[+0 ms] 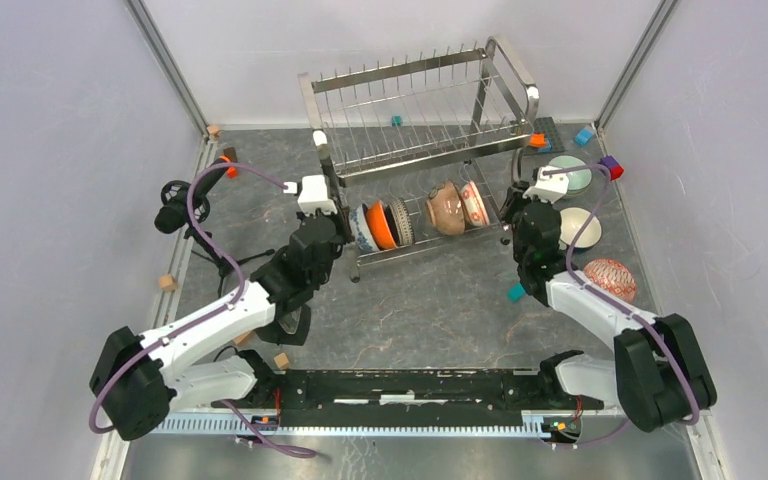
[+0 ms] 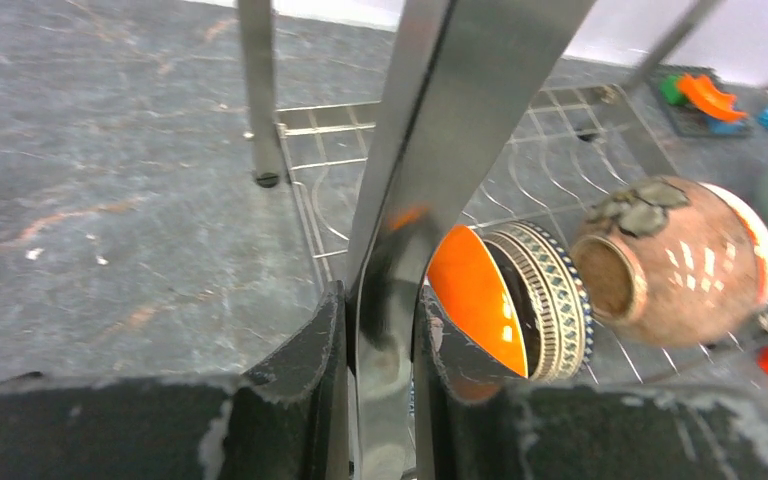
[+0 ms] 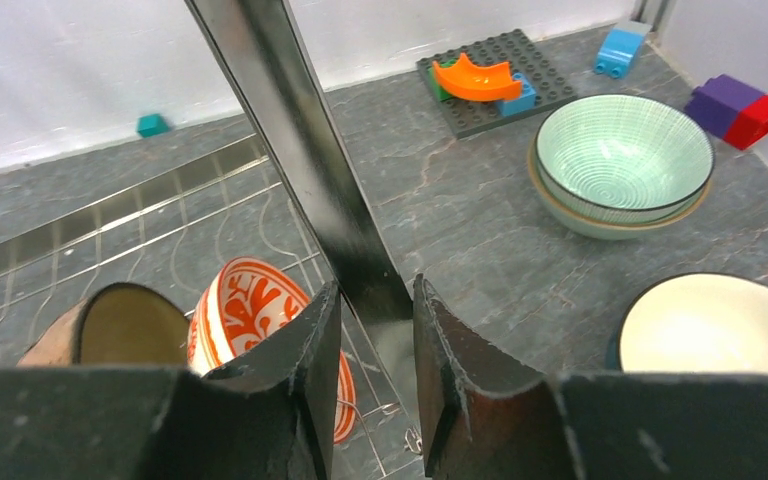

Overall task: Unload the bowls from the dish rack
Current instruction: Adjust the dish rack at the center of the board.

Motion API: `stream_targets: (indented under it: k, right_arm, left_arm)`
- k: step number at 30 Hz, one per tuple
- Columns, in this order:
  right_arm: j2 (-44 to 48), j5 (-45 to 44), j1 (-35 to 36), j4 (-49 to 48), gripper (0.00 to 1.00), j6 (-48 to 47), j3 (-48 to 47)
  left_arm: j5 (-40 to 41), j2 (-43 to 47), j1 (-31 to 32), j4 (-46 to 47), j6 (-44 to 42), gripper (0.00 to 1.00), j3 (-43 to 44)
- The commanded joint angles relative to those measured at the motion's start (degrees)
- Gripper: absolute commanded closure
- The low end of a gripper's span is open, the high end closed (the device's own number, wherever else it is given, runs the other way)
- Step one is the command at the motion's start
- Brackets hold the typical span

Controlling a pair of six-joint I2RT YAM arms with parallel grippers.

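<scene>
Both of my pincers are clamped on the dish rack (image 1: 420, 110) rather than on any bowl. My left pincer (image 2: 378, 305) is closed around the shiny upright leg at the rack's left end, and my right pincer (image 3: 375, 295) is closed around the leg at its right end. I judge this a two-ended hold meant to steady or shift the rack, since neither pincer is free to lift a bowl. The rack stands at the back of the desk (image 1: 440, 310). I count five bowls in it, all on the lower tier and set on edge between the wires, which keeps them upright. From left to right they are a blue-and-white bowl (image 1: 364, 226), an orange bowl (image 2: 470, 300), a dark banded bowl (image 2: 550, 300), a brown bowl (image 2: 670, 260) and a red-patterned bowl (image 3: 250, 310). Three more bowls lie on the desk just beside my right arm, out of the rack: a pale green bowl (image 3: 625, 150) (it seems to sit nested in a tan one, which would make four, though I cannot be sure), a cream bowl (image 3: 710, 325) and a red-netted bowl (image 1: 610, 278) turned upside down. That makes one rack, two pincers, and five bowls yet to come out.
</scene>
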State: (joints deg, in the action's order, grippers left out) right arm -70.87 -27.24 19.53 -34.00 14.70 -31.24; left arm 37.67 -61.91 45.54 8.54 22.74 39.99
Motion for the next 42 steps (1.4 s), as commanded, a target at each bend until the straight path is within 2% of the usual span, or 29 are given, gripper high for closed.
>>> stream_targets:
  k: [1,17,24,29,37,42]
  right_arm:
    - [2.5,14.1,6.3,7.9,1.00,8.7,4.1]
    - [7.5,20.0,11.1,7.6,1.00,11.6,12.0]
    - [3.4,21.7,12.0,7.9,1.00,10.9,9.6]
    - [5.7,22.1,12.0,7.4,0.99,9.8,10.6]
    - [14.0,22.8,12.0,11.3,0.64,7.9,12.5]
    - [20.5,24.5,12.0,13.6,0.50,6.9,14.5]
  left_arm:
    - [2.0,-5.2,-4.2,1.1,-1.7,0.98,3.0]
    - [-5.3,-15.8,-14.1,3.3,0.5,0.98,9.1]
    - [-5.4,-15.3,-17.0,3.3,0.6,0.98,8.4]
    - [-6.2,-13.7,-19.0,3.3,-0.4,0.98,6.9]
    - [-6.5,-13.4,-22.4,-0.4,-0.8,0.98,8.5]
    - [-7.5,-13.2,-25.3,-1.0,-0.7,0.98,8.9]
